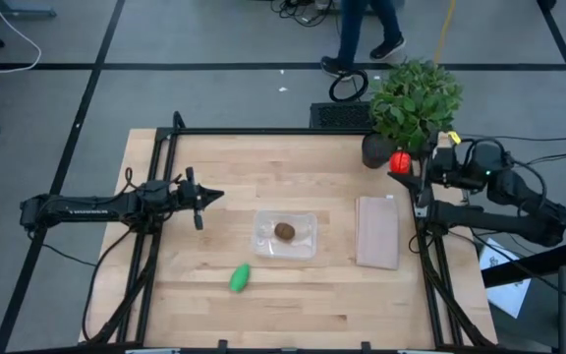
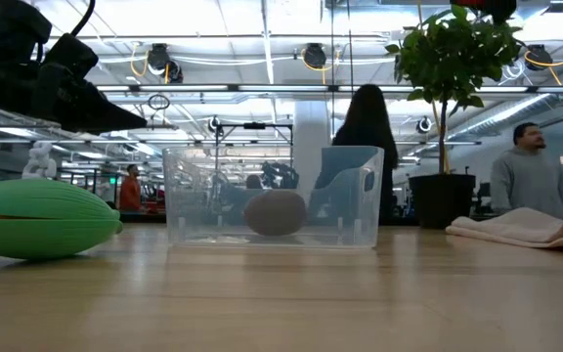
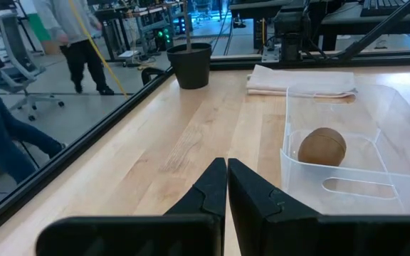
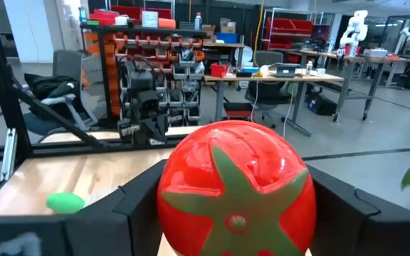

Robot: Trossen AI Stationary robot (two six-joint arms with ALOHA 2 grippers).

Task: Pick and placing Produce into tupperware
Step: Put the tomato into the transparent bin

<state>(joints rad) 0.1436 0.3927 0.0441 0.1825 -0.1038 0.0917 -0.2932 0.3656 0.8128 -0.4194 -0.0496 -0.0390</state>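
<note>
While the right gripper [image 4: 237, 206] clamped the tomato [image 1: 400, 161] beside the plant pot [image 1: 375, 149], left gripper [image 1: 200, 198] sat shut, empty, near tupperware [image 1: 285, 236] w/ kiwi [image 1: 284, 231] inside.

Even overhead light falls on the wooden bench [image 1: 293, 295], leaving only faint, soft shadows beneath objects. Seen from bench height, bright ceiling fixtures [image 2: 311, 54] glare behind a backlit potted plant [image 2: 453, 59], while the near green piece [image 2: 42, 217] blurs at the frame's edge. The red tomato [image 4: 237, 188] looms close and soft before a sharper workshop.
</note>
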